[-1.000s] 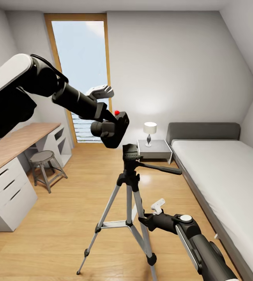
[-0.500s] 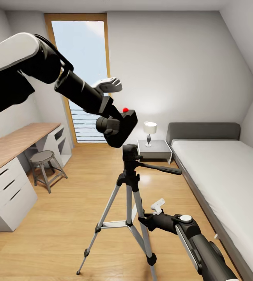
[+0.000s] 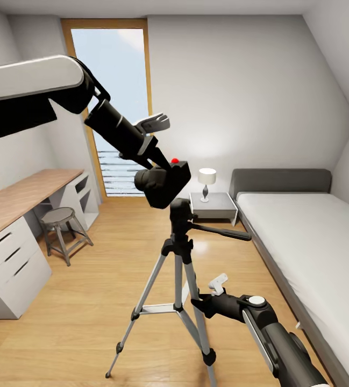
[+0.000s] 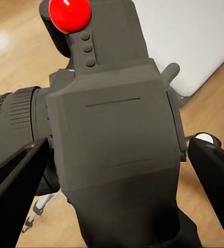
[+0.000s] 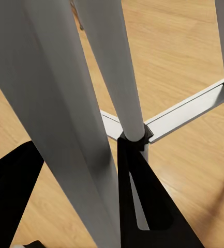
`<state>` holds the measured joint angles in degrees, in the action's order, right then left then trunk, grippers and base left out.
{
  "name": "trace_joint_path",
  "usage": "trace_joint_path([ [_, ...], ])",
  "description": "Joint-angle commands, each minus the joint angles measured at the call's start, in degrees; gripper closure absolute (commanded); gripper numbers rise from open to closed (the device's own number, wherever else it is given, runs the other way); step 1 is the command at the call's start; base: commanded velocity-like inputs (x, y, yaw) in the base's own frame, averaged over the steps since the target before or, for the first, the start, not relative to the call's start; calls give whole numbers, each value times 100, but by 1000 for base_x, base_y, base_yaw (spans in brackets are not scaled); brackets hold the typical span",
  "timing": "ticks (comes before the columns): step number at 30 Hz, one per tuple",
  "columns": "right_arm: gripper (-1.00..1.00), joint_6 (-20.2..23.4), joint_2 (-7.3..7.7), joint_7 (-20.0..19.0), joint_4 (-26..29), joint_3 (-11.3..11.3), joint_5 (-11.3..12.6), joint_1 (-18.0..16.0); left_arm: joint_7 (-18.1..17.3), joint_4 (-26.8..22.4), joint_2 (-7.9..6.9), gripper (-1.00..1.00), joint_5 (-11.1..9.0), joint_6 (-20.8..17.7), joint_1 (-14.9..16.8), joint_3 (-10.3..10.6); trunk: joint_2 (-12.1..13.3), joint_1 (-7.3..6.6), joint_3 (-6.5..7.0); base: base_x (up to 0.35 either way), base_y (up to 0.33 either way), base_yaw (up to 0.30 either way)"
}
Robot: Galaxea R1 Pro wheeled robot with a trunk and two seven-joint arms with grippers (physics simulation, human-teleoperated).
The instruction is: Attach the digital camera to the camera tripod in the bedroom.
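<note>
- Left end effector (image 3: pixel 161 180): fingers pressed on the digital camera (image 3: pixel 164 184), one on each flank of the body as the left wrist view shows; lens points toward the window side, red button up.
- Digital camera position: in the air just above and slightly left of the head of the camera tripod (image 3: pixel 180 236). The lower right corner of the body looks to be at or touching the tripod head — actual contact cannot be told.
- Camera tripod: standing upright on the wood floor (image 3: pixel 88 322) in mid-room, three silver legs spread, pan handle sticking out toward the bed (image 3: pixel 308 242).
- Right end effector (image 3: pixel 200 304): low down at the tripod's legs. In the right wrist view its black fingers (image 5: pixel 143 206) sit on either side of a silver leg; whether they grip it I cannot tell.
- Containers: the white drawers under the table (image 3: pixel 13 201) are all shut; contents not visible.
- Edges and room: table and grey stool (image 3: pixel 61 226) well apart to the left of the tripod, bed edge near on the right, nightstand (image 3: pixel 213 207) with lamp (image 3: pixel 207 183) behind — open floor lies in front and to the left of the legs.
</note>
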<state>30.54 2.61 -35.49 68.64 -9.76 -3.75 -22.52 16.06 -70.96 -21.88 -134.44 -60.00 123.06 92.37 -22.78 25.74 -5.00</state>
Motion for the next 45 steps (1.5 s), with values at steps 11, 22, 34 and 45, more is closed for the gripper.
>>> trace_joint_path([
  [11,100,22,2,-24,7,-4,-40,-6,-4442,1500,378,100,3195,0,477,1048,-14,4,-14,0,0,0],
  [22,100,22,2,-22,9,-15,-38,-6,-7916,2619,903,100,6047,0,542,1313,-14,4,-14,0,0,0],
  [34,100,22,2,37,9,-16,-38,-6,-8534,2393,1016,100,6566,0,551,1368,-14,4,-14,0,0,0],
  [45,100,-5,-42,52,-42,-55,-12,-47,-8648,2147,967,100,6760,0,480,1414,-14,4,-14,0,0,0],
])
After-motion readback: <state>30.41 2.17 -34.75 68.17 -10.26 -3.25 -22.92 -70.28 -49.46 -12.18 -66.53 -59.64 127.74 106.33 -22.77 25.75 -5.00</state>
